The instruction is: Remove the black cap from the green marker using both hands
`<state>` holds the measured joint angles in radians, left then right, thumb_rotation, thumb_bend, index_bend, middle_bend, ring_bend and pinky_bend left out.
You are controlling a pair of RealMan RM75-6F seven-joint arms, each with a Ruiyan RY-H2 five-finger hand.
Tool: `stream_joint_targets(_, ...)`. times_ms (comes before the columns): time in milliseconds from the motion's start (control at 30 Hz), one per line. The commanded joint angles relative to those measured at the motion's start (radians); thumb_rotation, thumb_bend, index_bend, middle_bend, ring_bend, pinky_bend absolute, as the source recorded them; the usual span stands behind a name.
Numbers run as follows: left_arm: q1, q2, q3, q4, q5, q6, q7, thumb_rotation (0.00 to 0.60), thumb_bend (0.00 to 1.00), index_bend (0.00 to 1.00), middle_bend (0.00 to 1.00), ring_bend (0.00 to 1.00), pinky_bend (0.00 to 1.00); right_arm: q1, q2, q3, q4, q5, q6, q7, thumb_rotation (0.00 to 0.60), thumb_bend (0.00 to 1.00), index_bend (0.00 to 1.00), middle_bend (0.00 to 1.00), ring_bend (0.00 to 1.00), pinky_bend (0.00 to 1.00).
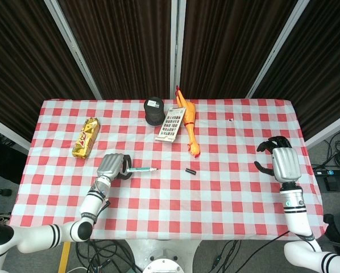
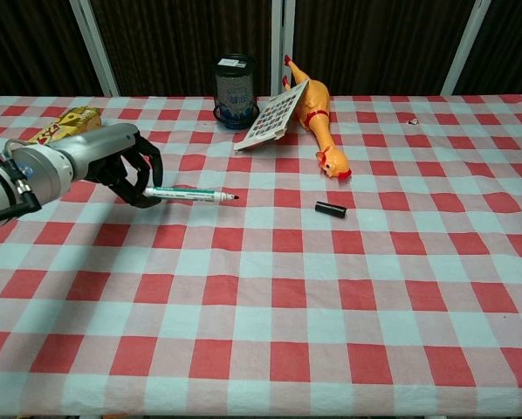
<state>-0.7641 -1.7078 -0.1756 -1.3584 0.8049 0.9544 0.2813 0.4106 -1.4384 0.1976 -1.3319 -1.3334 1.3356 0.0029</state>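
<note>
My left hand (image 1: 114, 166) (image 2: 126, 170) grips the green marker (image 1: 140, 169) (image 2: 191, 194) by its rear end, just above the cloth at the left. The marker points right with its bare tip showing. Its black cap (image 1: 189, 170) (image 2: 330, 209) lies alone on the tablecloth near the middle, below the rubber chicken's head. At the table's right edge my right hand (image 1: 284, 162) holds nothing, its fingers curved and apart; the chest view does not show it.
A yellow rubber chicken (image 1: 188, 126) (image 2: 318, 118), a card of small items (image 1: 170, 125) (image 2: 272, 114) and a dark cylindrical tin (image 1: 154, 110) (image 2: 234, 80) stand at the back middle. A gold snack packet (image 1: 85, 137) (image 2: 67, 124) lies at the left.
</note>
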Motion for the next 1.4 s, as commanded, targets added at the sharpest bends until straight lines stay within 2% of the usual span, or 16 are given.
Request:
stream_joint_targets(33, 0.011, -0.012, 0.009, 0.041, 0.022, -0.027, -0.026, 0.6, 0.45, 0.65, 0.68, 1.0, 1.0, -0.002, -0.005, -0.001, 0.006, -0.004, 0.001, 0.004, 0.6, 0.07, 0.48, 0.48, 0.24, 0.2)
stream_joint_targets(300, 0.025, -0.031, 0.011, 0.098, 0.055, -0.055, -0.057, 0.6, 0.44, 0.64, 0.67, 1.0, 1.0, -0.002, -0.013, 0.003, 0.012, -0.012, -0.001, 0.006, 0.6, 0.07, 0.47, 0.48, 0.24, 0.2)
stream_joint_targets(400, 0.03, -0.03, 0.006, 0.105, 0.086, -0.053, -0.078, 0.6, 0.39, 0.6, 0.64, 1.0, 1.0, -0.003, -0.011, 0.007, 0.009, -0.012, -0.001, 0.006, 0.6, 0.07, 0.47, 0.48, 0.23, 0.2)
stream_joint_targets(600, 0.043, -0.016, 0.001, 0.092, 0.134, -0.05, -0.111, 0.6, 0.3, 0.45, 0.54, 1.0, 1.0, -0.003, -0.007, 0.012, 0.002, -0.013, -0.003, 0.004, 0.6, 0.07, 0.47, 0.47, 0.23, 0.2)
stream_joint_targets(833, 0.052, -0.003, -0.009, 0.063, 0.126, -0.046, -0.097, 0.6, 0.26, 0.41, 0.48, 1.0, 1.0, -0.005, -0.006, 0.012, -0.001, -0.015, -0.006, 0.002, 0.6, 0.07, 0.47, 0.47, 0.23, 0.2)
stream_joint_targets(933, 0.06, 0.007, -0.021, 0.038, 0.128, -0.027, -0.1, 0.6, 0.25, 0.41, 0.47, 1.0, 1.0, -0.009, -0.004, 0.013, -0.003, -0.017, -0.001, 0.005, 0.6, 0.07, 0.47, 0.47, 0.23, 0.2)
stream_joint_targets(1067, 0.091, 0.044, -0.025, -0.014, 0.193, 0.074, -0.093, 0.6, 0.22, 0.42, 0.47, 0.98, 0.99, -0.016, 0.002, 0.009, -0.006, -0.025, 0.006, 0.006, 0.6, 0.06, 0.47, 0.47, 0.23, 0.2)
stream_joint_targets(1133, 0.111, 0.062, -0.019, -0.018, 0.251, 0.144, -0.09, 0.6, 0.21, 0.43, 0.47, 0.93, 0.97, -0.021, 0.005, 0.004, -0.006, -0.032, 0.013, 0.003, 0.6, 0.06, 0.47, 0.47, 0.23, 0.2)
stream_joint_targets(1233, 0.151, 0.094, 0.01, 0.015, 0.374, 0.274, -0.087, 0.6, 0.21, 0.43, 0.45, 0.74, 0.87, -0.036, 0.01, -0.008, -0.002, -0.042, 0.03, -0.011, 0.6, 0.06, 0.46, 0.44, 0.21, 0.19)
stream_joint_targets(1400, 0.261, 0.138, 0.086, 0.072, 0.527, 0.47, -0.13, 0.6, 0.21, 0.4, 0.35, 0.41, 0.53, -0.078, 0.04, -0.049, -0.023, -0.042, 0.036, -0.049, 0.6, 0.06, 0.35, 0.31, 0.1, 0.12)
